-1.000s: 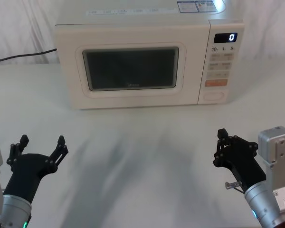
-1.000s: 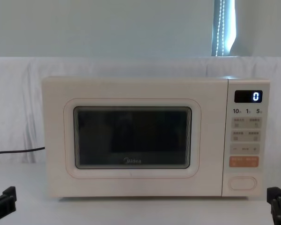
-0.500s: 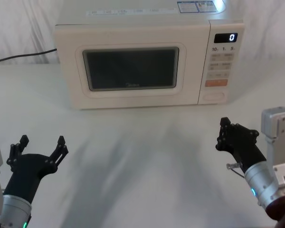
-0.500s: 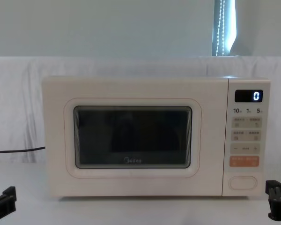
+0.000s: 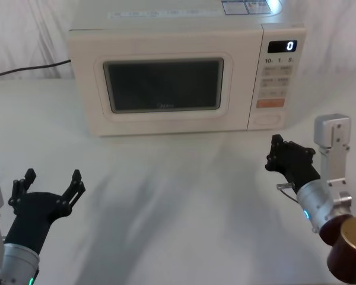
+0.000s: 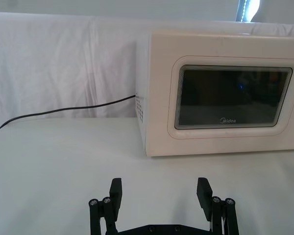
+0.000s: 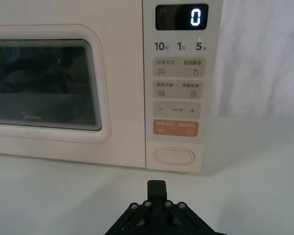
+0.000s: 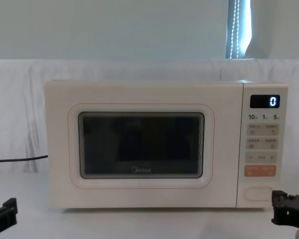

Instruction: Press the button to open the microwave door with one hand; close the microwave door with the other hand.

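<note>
I see white table [image 5: 166,196], bare surface. White cloth backdrop [image 6: 63,63] hangs behind, creased. Black power cable [image 6: 63,108] trails along table at 9 o'clock of appliance, reaching its side vents. Control panel: lit display [image 7: 181,17] reads 0, orange rectangular key [image 7: 175,128] below small cream keys. Stickers [image 5: 244,7] on top, 1 o'clock. Window blind strip [image 8: 237,29] at 1 o'clock.

White table [image 5: 166,196] under cream microwave [image 5: 166,35], cable [image 5: 24,70]
</note>
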Controlling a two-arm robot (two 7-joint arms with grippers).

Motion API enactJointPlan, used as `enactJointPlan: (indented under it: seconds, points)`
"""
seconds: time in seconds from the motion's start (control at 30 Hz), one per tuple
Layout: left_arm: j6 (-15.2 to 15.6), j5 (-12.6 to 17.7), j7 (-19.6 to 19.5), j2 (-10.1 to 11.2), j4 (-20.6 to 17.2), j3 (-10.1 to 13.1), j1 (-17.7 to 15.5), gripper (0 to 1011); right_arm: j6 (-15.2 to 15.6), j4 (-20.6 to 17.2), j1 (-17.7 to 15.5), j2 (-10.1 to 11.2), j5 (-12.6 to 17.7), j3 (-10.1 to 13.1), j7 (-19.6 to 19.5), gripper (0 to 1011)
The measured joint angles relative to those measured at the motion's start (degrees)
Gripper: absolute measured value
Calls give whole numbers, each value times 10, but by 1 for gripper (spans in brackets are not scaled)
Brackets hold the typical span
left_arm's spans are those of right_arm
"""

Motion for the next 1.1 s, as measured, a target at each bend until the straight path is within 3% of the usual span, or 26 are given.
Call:
enactJointPlan:
  seconds: [0.33, 1.1]
  points:
    - [0, 0, 0, 0, 0, 0, 0, 1001, -32, 86, 53, -16, -16, 9, -3, 0]
    - [0, 0, 0, 0, 0, 0, 0, 1001, -69, 241, 157, -33, -27, 20, 9, 0]
